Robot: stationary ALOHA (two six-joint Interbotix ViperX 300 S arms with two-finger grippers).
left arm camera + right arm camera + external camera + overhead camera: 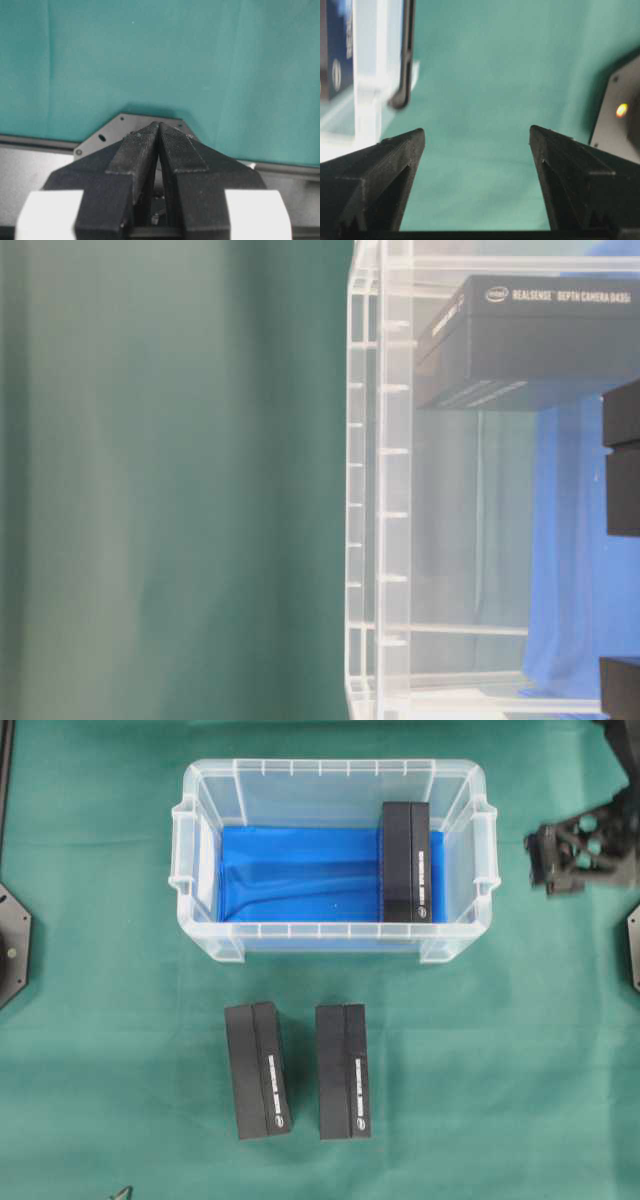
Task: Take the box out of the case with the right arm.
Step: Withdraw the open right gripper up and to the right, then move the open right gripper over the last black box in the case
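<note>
The case (320,768) is a clear plastic bin with a blue sheet (290,875) on its bottom, standing at the back middle of the green cloth. One black box (406,860) lies inside against its right wall; the table-level view shows it through the wall (540,340). My right gripper (548,858) hovers outside the case, to the right of its right handle. Its jaws stand wide apart (477,132) with only cloth between them, and the case corner (367,75) shows at the left. My left gripper (159,125) is shut and empty over its base plate.
Two more black boxes (257,1068) (342,1070) lie side by side on the cloth in front of the case. Arm base plates sit at the left edge (10,945) and the right edge (633,945). The case walls (385,490) rise only a little above the box.
</note>
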